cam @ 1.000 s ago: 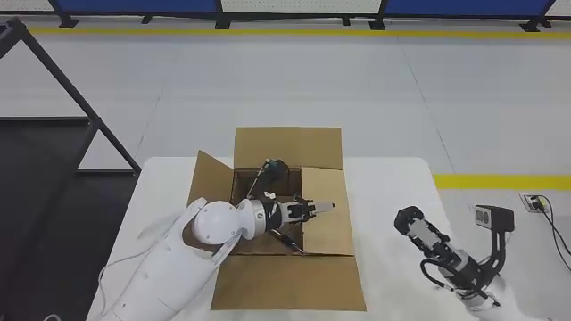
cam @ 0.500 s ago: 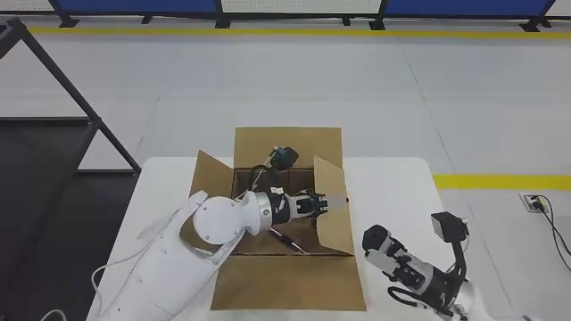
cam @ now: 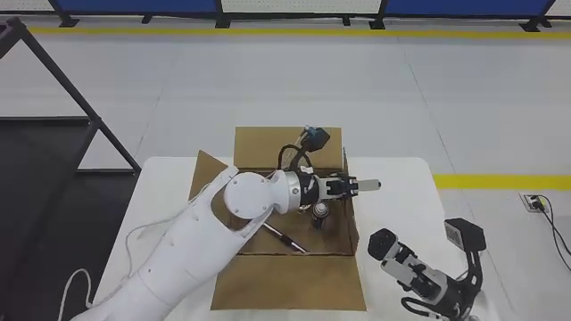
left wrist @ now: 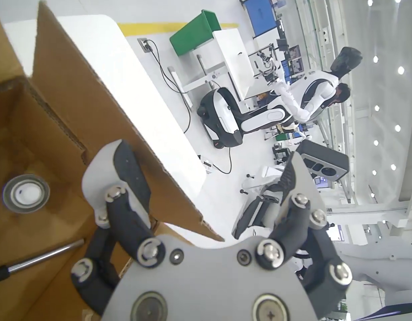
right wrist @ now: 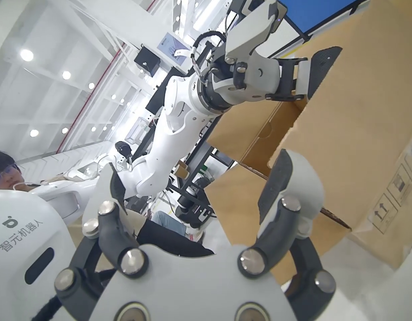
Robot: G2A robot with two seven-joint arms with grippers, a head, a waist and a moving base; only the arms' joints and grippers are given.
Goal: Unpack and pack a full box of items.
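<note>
An open cardboard box [cam: 287, 282] stands in the middle of the white table [cam: 161, 196]. My left gripper [cam: 355, 185] is open at the box's right flap [cam: 350, 223], which stands upright. In the left wrist view the left gripper [left wrist: 206, 158] straddles that flap [left wrist: 92, 101], one finger [left wrist: 125, 168] inside and one outside. Inside the box lie a round-topped container [left wrist: 25, 193] and a metal rod with a black handle [left wrist: 42, 258]. My right gripper [right wrist: 199, 185] is open and empty, low beside the box's right wall [right wrist: 359, 135], near the table's front right [cam: 384, 245].
The box's front flap [cam: 268, 303] lies flat toward the table's front edge, the back flap [cam: 268, 147] lies outward and the left flap [cam: 210, 174] slants outward. A black rack [cam: 53, 98] stands off the table's left. Bare table lies right of the box.
My left gripper swept to the right across the box, and the right flap went from folded inward to upright. My right arm moved left, toward the box's right side.
</note>
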